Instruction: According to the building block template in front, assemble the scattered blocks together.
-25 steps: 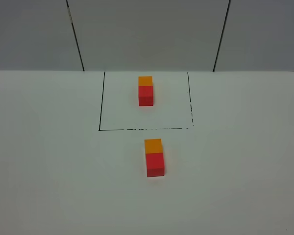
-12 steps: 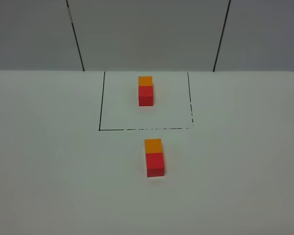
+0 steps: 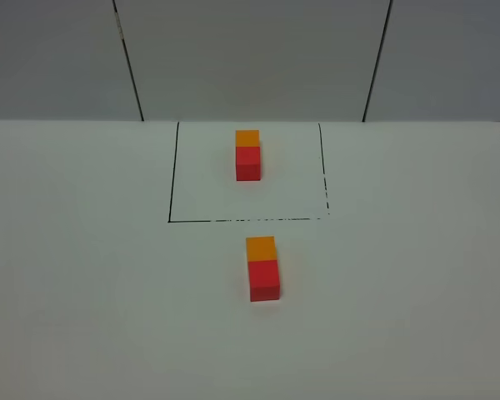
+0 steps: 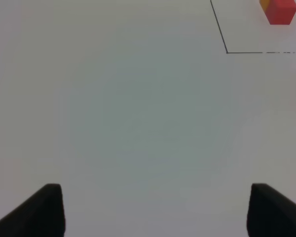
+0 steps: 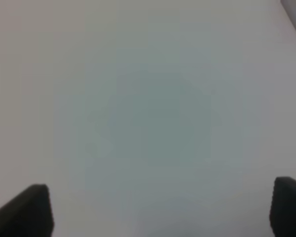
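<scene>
Scattered blocks [image 3: 263,268], unmoved, already match the building block template [image 3: 248,155]; left gripper [image 4: 155,210] and right gripper [image 5: 160,210] spread, empty; task apparently complete

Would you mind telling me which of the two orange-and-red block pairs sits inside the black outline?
The far pair, toward the wall, sits inside the black outline. The near pair lies just outside its front edge, on the bare table.

white table [image 3: 83,292], grey panelled wall [image 3: 250,58] behind
</scene>
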Motion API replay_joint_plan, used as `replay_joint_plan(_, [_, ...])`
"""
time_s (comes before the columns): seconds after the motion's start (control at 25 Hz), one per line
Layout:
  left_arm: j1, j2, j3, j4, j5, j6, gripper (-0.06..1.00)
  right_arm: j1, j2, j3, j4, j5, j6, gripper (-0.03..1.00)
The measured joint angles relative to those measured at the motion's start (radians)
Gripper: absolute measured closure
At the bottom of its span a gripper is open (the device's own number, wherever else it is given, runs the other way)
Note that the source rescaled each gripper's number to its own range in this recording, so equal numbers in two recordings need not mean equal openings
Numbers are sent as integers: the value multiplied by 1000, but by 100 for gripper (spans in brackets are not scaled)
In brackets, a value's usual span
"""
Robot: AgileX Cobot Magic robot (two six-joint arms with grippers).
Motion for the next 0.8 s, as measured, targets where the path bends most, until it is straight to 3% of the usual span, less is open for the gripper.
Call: replay_joint_plan(0.8, [0,0,0,0,0,0,23,38,-87,9,-12,8,18,21])
